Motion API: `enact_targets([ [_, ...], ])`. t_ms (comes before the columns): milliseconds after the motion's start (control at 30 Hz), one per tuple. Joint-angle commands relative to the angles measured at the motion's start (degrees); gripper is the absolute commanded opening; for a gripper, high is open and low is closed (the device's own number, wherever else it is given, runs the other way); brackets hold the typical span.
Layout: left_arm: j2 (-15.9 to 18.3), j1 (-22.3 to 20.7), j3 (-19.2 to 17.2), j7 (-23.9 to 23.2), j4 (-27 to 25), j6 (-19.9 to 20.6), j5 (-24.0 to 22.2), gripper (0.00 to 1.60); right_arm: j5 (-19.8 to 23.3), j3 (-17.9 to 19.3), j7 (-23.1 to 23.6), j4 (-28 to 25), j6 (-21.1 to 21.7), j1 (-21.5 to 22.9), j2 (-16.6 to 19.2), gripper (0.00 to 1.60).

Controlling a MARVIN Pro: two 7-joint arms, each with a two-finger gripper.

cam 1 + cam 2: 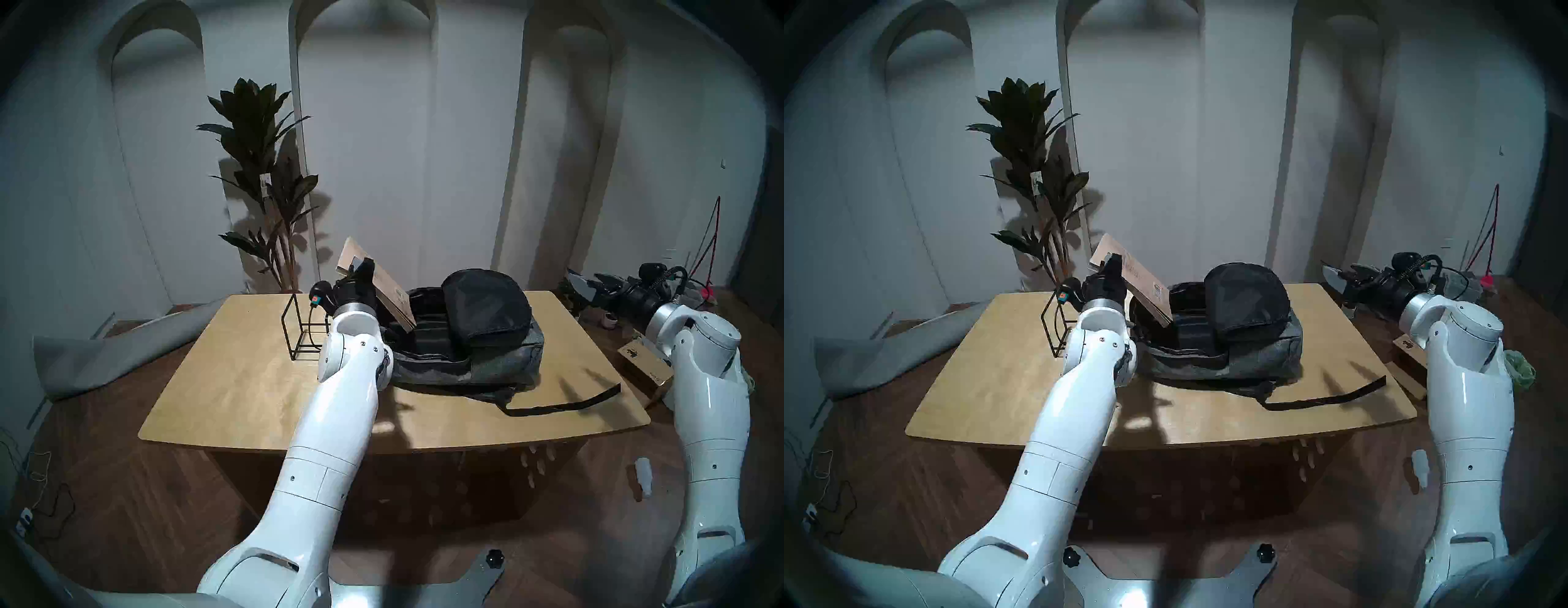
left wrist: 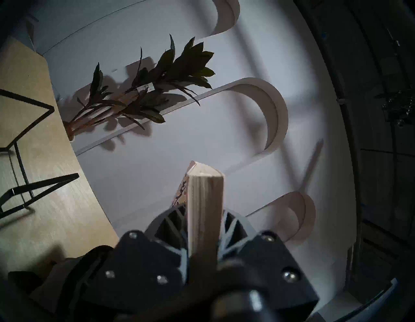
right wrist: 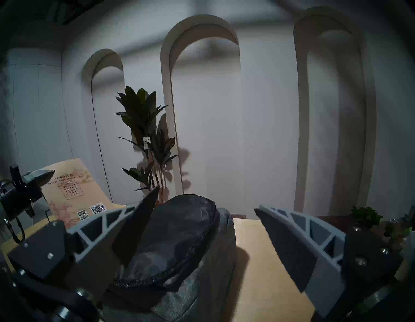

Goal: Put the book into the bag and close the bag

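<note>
On the bench's (image 1: 237, 382) left side stands a black wire stand (image 1: 302, 329), with a dark-leaved plant (image 1: 263, 178) behind it against the wall. Just right of the stand, the left gripper (image 1: 360, 271) has its fingers pinching the book (image 1: 384, 288), which tilts in the air with its lower corner dipping over the open mouth of the bag (image 1: 466, 339). The left wrist view shows what the head views cannot: the book's page edge (image 2: 205, 202) clamped end-on between the two fingers. The bag lies flat on the bench, its black-lined flap (image 1: 488, 305) thrown up and back, its dark main pocket exposed; I cannot tell whether anything lies inside. A black strap (image 1: 564, 403) trails toward the bench's right edge. The right wrist view alone shows the book's cover (image 3: 74, 193) with its text block, barcode and floral drawing. Far right, off the bench, the right gripper (image 1: 587, 286) hangs level with its fingers (image 3: 292, 242) spread wide, holding nothing. A cardboard box (image 1: 645, 365) sits below it.
</note>
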Motion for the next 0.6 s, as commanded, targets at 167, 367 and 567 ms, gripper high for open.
enact_targets([
  [167, -2.2, -4.5, 2.1, -3.0, 5.6, -2.9, -1.0, 0.0, 0.0, 1.0, 0.6, -1.8, -0.4, 0.2, 0.5, 1.6],
  [367, -3.0, -5.4, 3.0, -3.5, 8.0, -3.7, -1.6, 0.0, -0.4, 0.9, 0.1, -1.7, -0.6, 0.6, 0.4, 1.6],
  [567, -3.3, -5.8, 3.2, -4.3, 9.0, -4.4, -3.3, 0.0, -0.8, 0.7, -0.4, -1.5, -0.6, 0.8, 0.5, 1.6],
])
